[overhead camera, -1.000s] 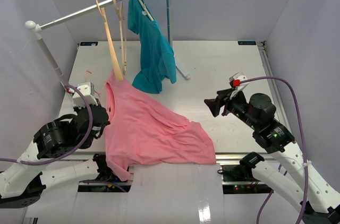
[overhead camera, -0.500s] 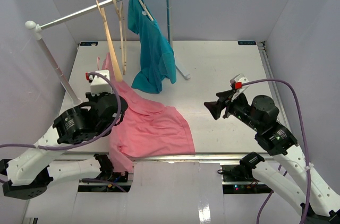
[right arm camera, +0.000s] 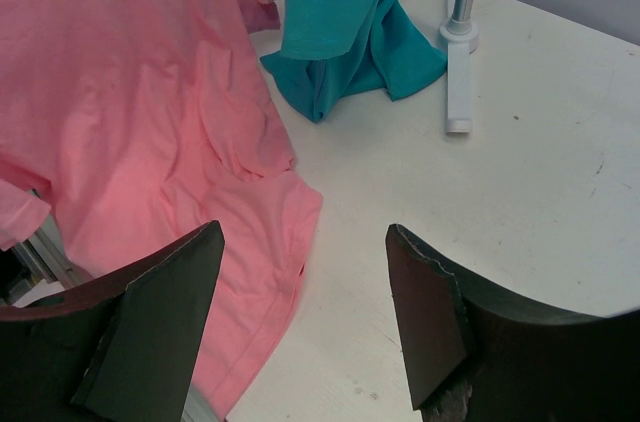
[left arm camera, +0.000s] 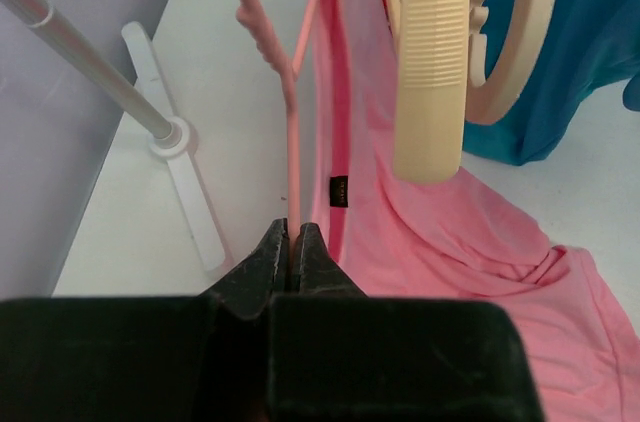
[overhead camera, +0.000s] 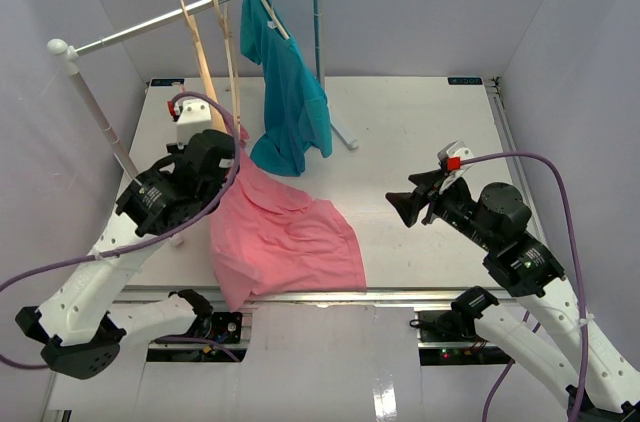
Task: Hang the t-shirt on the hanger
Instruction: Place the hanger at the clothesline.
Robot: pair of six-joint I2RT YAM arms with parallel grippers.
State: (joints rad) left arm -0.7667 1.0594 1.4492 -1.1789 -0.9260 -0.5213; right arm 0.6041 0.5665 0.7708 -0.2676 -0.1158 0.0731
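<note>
Left arm's fingers point(left arm camera: 262, 264) are closed on the pink hanger point(left arm camera: 293, 142) at lower centre. The salmon t-shirt point(overhead camera: 290, 242) lies centre-left on the table point(overhead camera: 420, 132). Right arm's fingers point(right arm camera: 165, 312) are spread open and empty.

Jaws tight on hanger point(left arm camera: 293, 152), t-shirt point(left arm camera: 440, 232) alongside

Teal shirt point(overhead camera: 290, 107), wooden hangers point(left arm camera: 430, 62), rack point(overhead camera: 150, 20)
</note>
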